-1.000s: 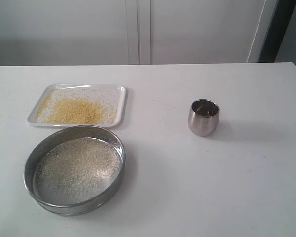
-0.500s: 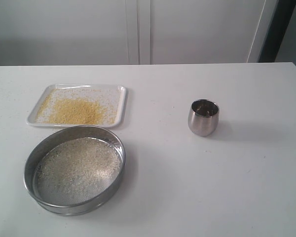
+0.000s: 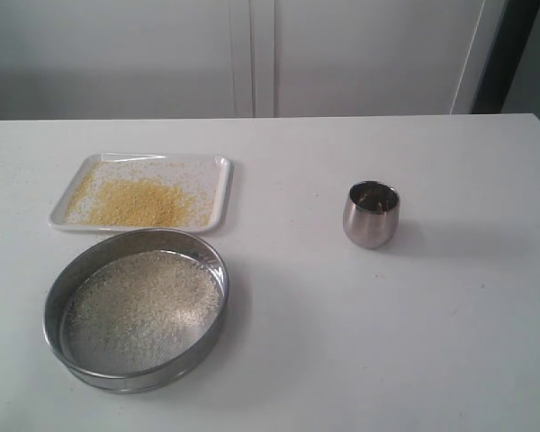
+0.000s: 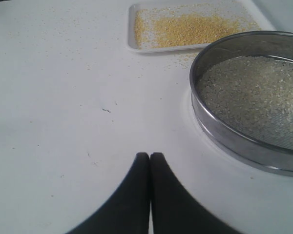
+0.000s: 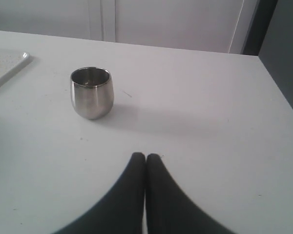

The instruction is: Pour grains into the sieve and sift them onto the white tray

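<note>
The round steel sieve (image 3: 135, 308) (image 4: 251, 100) rests on the table at the front left, with pale coarse grains (image 3: 142, 306) spread over its mesh. Just behind it lies the white tray (image 3: 220, 193) (image 4: 133, 36), holding golden-yellow grains (image 3: 139, 202) (image 4: 195, 28). Neither arm appears in the exterior view. My left gripper (image 4: 150, 155) hovers over bare table beside the sieve, shut and holding nothing. The right gripper (image 5: 145, 156) is shut and empty too, a short way from the steel cup.
A small rounded steel cup (image 3: 371, 214) (image 5: 91, 92) stands upright right of the middle. Stray grains speckle the white table (image 3: 387, 315) around the tray. White cabinet doors run along the far edge, and a dark gap shows at the back right.
</note>
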